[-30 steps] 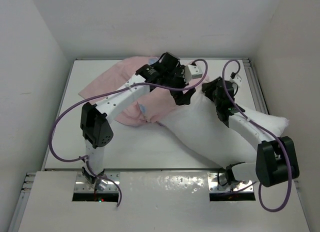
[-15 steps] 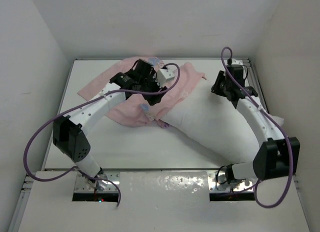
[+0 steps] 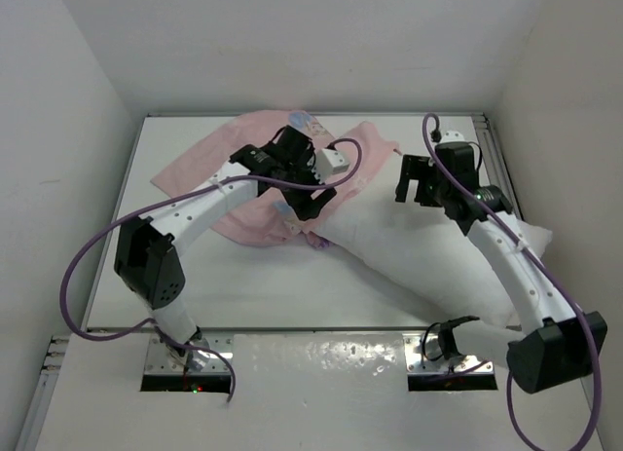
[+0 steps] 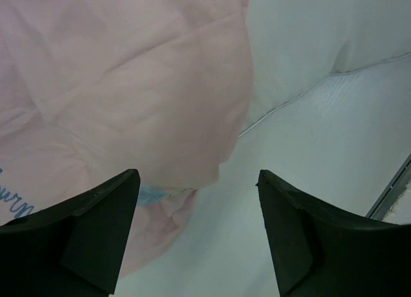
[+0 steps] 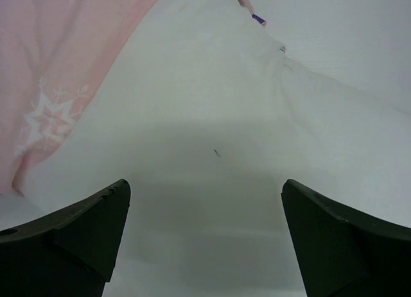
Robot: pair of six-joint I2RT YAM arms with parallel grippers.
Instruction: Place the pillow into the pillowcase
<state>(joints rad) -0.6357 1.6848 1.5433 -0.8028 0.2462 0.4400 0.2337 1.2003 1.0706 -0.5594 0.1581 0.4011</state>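
Note:
The white pillow lies slanted across the right half of the table, its far-left end reaching under the pink pillowcase. The pillowcase is spread pale-pink side out at the back left. My left gripper hovers open over the spot where case and pillow meet. In the left wrist view its gripper is empty, with the pillowcase on the left and the pillow at the upper right. My right gripper is open above the pillow's far part. In the right wrist view that gripper is wide open above the pillow, with the pillowcase to the left.
The white table is enclosed by walls on the left, back and right. A metal rail runs along its right edge. Purple cables loop off both arms, one hanging out to the left.
My right gripper has opened wide and shifted a little toward the front over the pillow. My left gripper swung left, then came back down to the pillow's end by the case.

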